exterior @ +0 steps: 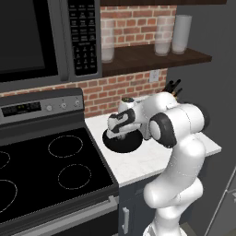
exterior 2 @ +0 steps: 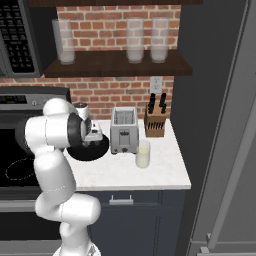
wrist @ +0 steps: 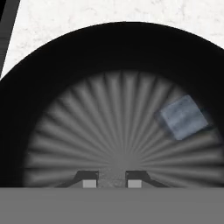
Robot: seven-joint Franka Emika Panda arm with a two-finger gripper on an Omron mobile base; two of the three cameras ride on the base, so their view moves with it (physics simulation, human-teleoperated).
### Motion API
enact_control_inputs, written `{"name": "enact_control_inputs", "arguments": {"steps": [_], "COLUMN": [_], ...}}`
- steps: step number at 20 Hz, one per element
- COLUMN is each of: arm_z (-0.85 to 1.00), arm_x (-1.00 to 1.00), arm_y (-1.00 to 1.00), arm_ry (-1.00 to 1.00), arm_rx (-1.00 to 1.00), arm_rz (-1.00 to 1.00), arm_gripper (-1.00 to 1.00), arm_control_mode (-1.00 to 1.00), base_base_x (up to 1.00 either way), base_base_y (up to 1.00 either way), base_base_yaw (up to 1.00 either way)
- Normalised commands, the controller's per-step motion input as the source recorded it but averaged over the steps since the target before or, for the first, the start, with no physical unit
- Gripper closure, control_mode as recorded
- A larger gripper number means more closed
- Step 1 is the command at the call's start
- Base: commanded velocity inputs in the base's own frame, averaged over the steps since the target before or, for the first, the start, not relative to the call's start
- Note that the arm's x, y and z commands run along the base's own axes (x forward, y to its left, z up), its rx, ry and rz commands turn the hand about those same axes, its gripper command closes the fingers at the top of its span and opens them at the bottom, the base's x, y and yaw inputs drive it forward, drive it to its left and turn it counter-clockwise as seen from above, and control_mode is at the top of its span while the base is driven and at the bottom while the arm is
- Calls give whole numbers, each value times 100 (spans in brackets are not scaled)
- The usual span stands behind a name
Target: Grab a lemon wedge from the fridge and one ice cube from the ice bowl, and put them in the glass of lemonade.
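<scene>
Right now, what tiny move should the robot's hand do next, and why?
Probably lift straight up. The hand sits low in the ice bowl, its fingertips close together around a small pale piece, likely an ice cube. Another cube lies loose beside it. The glass of lemonade stands by the toaster, so rising clear of the bowl comes first.

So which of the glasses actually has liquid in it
The short clear glass of lemonade on the counter, just right of the toaster. It holds pale yellowish liquid, while the three tall frosted glasses stand up on the wooden shelf.
</scene>
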Motion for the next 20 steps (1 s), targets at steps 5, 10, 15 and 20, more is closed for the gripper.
{"name": "enact_control_inputs", "arguments": {"steps": [5, 10, 15, 20], "arm_z": [77, 65, 54, 24], "arm_x": [-24, -22, -21, -13], "arm_y": [-5, -14, -15, -36], "arm_ry": [0, 0, -1, -3], "arm_rx": [0, 0, 0, 0], "arm_rz": [-7, -8, -9, -17], "arm_gripper": [100, 100, 100, 100], "arm_control_mode": [-100, -100, -100, -100], "base_base_x": [0, 0, 0, 0], "base_base_y": [0, 0, 0, 0], "base_base_yaw": [0, 0, 0, 0]}}
